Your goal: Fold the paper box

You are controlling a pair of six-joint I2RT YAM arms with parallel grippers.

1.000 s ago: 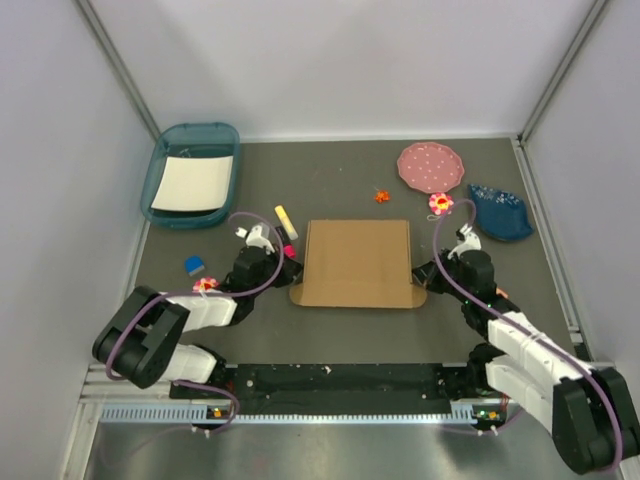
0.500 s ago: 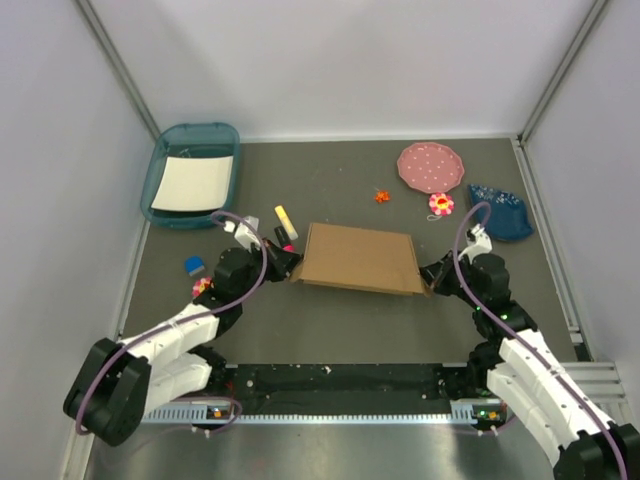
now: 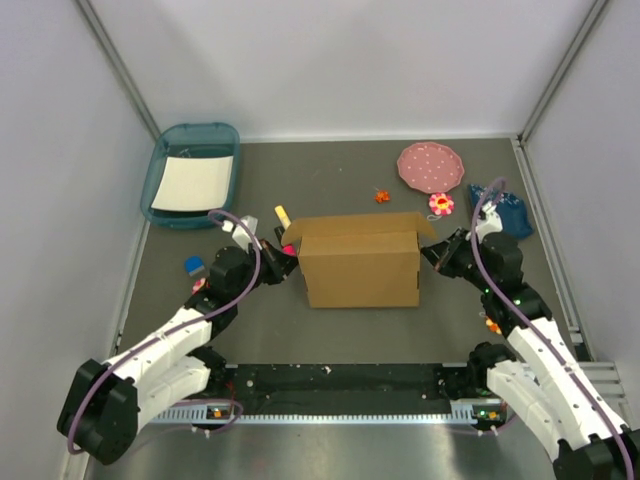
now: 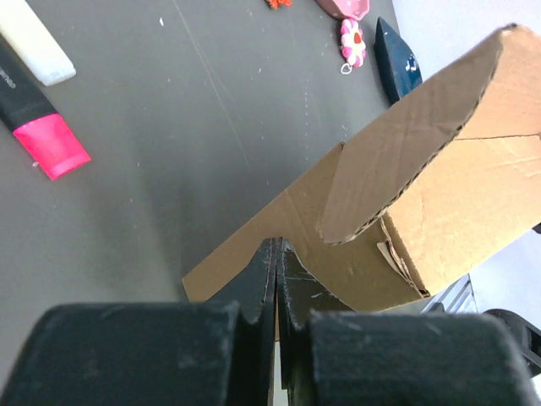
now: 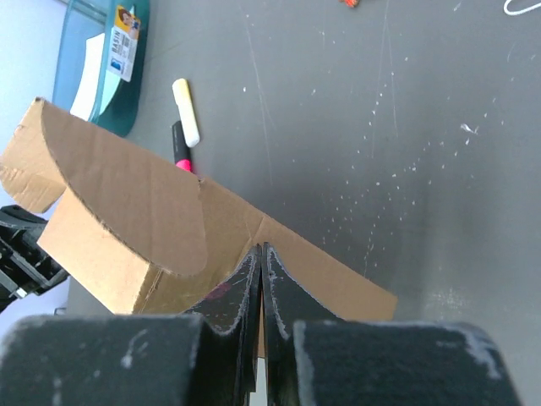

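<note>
I am pinching the paper box [image 3: 360,268] at both ends: my left fingers [image 4: 276,252] are pressed together on a thin edge of its left-hand panel, and my right fingers [image 5: 260,255] are clamped the same way on the right-hand panel. The box is sitting in the middle of the counter [image 3: 330,185], between my two arms, half raised, with one broad brown wall facing my bases. The bite on each side is looking shallow, so I am judging that the cardboard could slide out of either pinch and the walls could sag flat. If one arm is pulling harder than the other, the shell could skew or a crease could tear. The pink marker [image 4: 38,114] is lying just beside the left end and could get trapped under a panel. The long axis is running left to right, along the near edge, the open side is pointing up and toward the back, and a rounded flap is sticking out at each end.
</note>
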